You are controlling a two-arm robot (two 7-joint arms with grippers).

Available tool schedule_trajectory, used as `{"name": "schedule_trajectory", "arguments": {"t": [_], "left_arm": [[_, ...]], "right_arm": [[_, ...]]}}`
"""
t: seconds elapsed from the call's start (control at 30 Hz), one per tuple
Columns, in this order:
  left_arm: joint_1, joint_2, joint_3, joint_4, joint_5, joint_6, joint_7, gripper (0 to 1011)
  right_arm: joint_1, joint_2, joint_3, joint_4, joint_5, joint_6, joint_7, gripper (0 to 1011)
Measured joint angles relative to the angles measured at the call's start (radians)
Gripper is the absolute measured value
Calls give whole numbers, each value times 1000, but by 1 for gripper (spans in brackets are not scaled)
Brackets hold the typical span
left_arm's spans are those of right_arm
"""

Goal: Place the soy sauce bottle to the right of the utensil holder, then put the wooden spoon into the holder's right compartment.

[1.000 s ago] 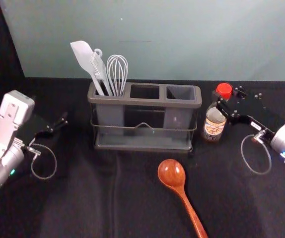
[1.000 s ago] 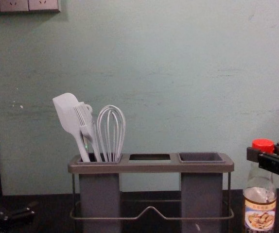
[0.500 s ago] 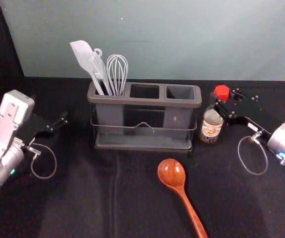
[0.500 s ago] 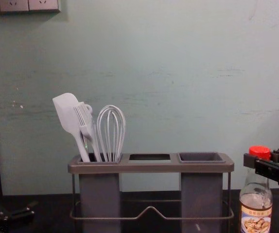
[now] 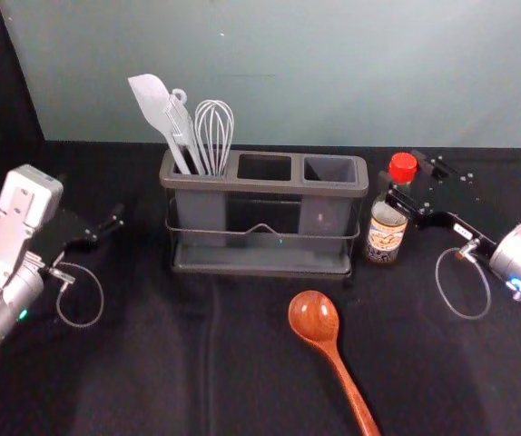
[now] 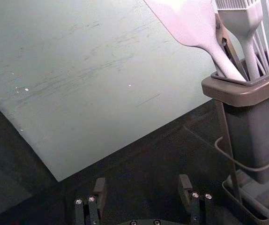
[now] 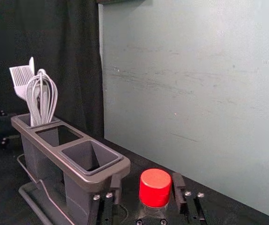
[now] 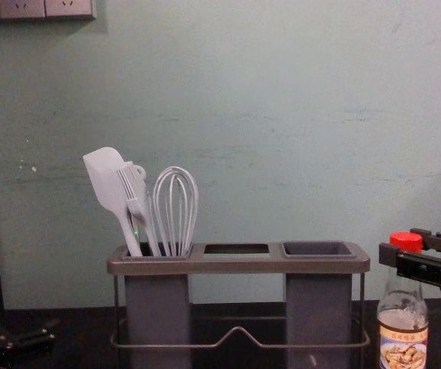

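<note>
Utensil holder [image 5: 270,185]: left compartment contains spatula [image 5: 152,100], brush [image 5: 181,124] and whisk [image 5: 214,127]; soy sauce bottle [image 5: 386,233] upright just beside the holder's right end; right gripper [image 5: 403,175] at its cap, jaws parted around it. Wooden spoon [image 5: 314,318] lies in front of the holder; left gripper [image 5: 92,198] idle to the holder's left, jaws open.

"Where's the head camera?"
"High, facing forward and down over the left gripper [image 5: 104,218] and right gripper [image 8: 402,241]. Chest: lower, nearly level, closer to the utensil holder [image 8: 240,265] between them."
"Wrists?"
"Just behind each gripper's fingertips, facing the wall [image 6: 101,93] beyond. All four share the holder; left sees its spatula [image 6: 195,23] end closer."
</note>
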Motion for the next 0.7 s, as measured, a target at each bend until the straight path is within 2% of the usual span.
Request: {"name": "schedule_trajectory", "arguments": {"t": [0.13,0.4,0.7], "left_arm": [[0,0,0,0,0,0,0,1005],[0,0,0,0,0,0,0,1005],[0,0,0,0,0,0,0,1005]], "right_arm": [[0,0,0,-1,0,1,-1,788],[-1,1,0,-2,-1,1,-2,991],[-5,5,0,-14,-8,2,-11,1003]]}}
